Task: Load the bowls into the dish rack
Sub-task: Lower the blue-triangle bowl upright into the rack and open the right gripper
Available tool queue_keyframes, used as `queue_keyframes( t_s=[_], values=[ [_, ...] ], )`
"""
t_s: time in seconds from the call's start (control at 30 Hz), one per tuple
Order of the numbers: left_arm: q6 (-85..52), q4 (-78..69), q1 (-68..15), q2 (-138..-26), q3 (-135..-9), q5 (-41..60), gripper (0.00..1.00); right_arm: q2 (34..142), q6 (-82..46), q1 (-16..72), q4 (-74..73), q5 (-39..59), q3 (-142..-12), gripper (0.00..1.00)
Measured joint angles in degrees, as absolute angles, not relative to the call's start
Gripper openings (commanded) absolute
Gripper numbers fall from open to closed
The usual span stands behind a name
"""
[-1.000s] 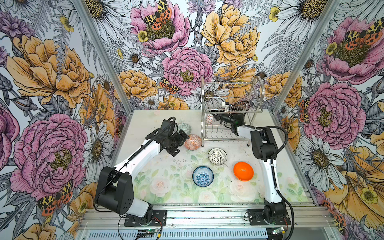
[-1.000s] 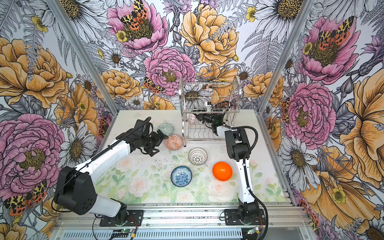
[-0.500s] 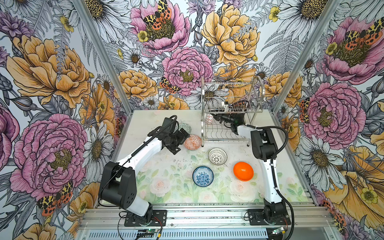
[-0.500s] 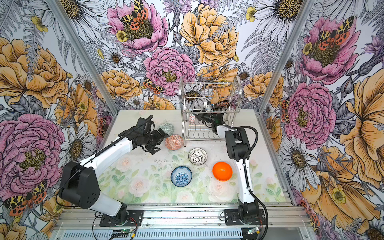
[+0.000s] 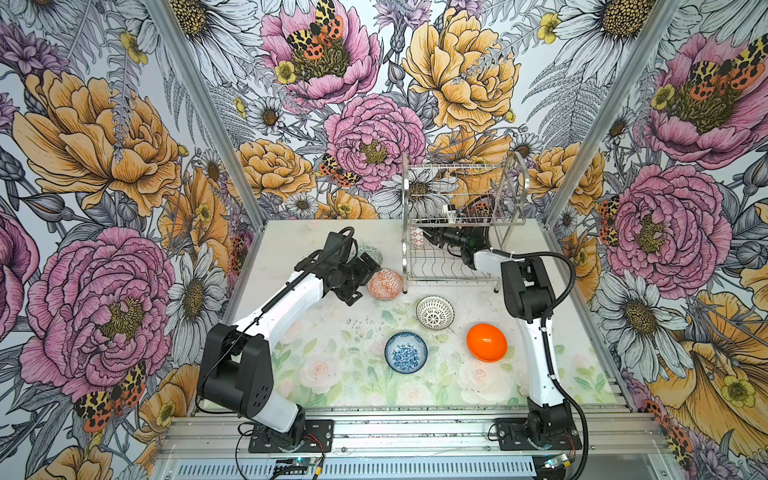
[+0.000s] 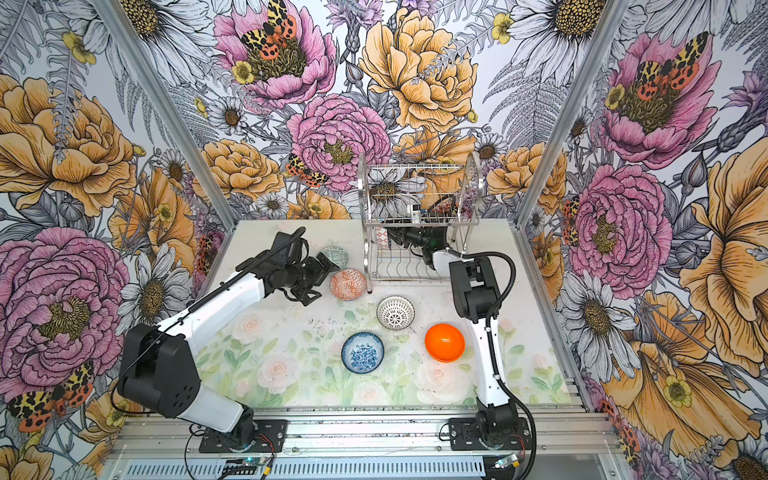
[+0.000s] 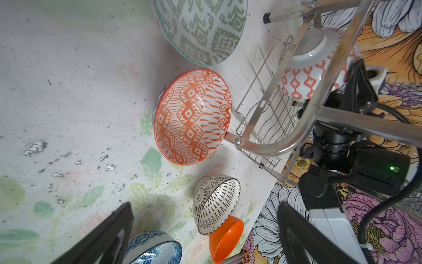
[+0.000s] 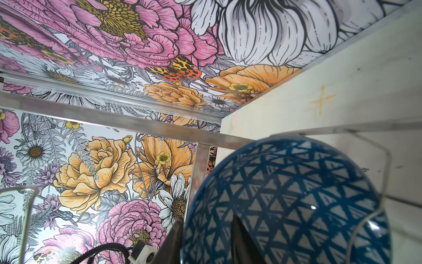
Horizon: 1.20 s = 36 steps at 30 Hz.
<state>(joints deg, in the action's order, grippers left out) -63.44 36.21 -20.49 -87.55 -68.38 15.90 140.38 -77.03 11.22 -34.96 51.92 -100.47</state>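
Note:
The dish rack [image 5: 404, 249] [image 6: 365, 249] stands at the back right. In its lower tier a bowl stands on edge, orange-and-white outside [image 7: 306, 77] and blue lattice inside [image 8: 296, 194]. My right gripper [image 5: 428, 237] [image 8: 206, 219] is open astride that bowl's rim, one finger inside and one outside. My left gripper [image 5: 363, 282] [image 6: 322, 281] [image 7: 203, 217] is open and empty beside the orange-white bowl [image 5: 385, 284] [image 7: 191, 116]. The grey-green bowl [image 6: 336, 255] sits behind it. On the table lie the black-and-white bowl [image 5: 435, 312], the blue bowl [image 5: 406, 352] and the plain orange bowl [image 5: 486, 343].
The rack's near left leg [image 7: 235, 139] almost touches the orange-white bowl. Flowered walls close in the back and both sides. The right arm's upright link [image 5: 523, 286] stands just right of the rack's front. An aluminium rail [image 5: 415, 428] runs along the front edge.
My left gripper has barely moved, still beside the orange-white bowl. The right arm has stayed inside the rack.

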Motion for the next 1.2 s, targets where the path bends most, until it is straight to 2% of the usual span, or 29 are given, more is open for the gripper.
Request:
queue_keyframes(
  t_s=[0.73, 0.97, 1.2],
  values=[
    [-62.8, 36.5, -21.3, -84.7, -66.2, 15.9, 0.99, 133.9, -78.6, 11.3, -38.6, 50.6, -90.0, 0.50],
    [-62.6, 36.6, -21.9, -83.6, -66.0, 15.9, 0.99, 130.4, -78.9, 11.3, -39.7, 50.1, -84.1, 0.52],
    [-62.6, 36.7, -22.9, -82.1, -64.4, 15.8, 0.99, 126.5, -79.7, 11.3, -41.6, 49.1, -77.3, 0.58]
  ],
)
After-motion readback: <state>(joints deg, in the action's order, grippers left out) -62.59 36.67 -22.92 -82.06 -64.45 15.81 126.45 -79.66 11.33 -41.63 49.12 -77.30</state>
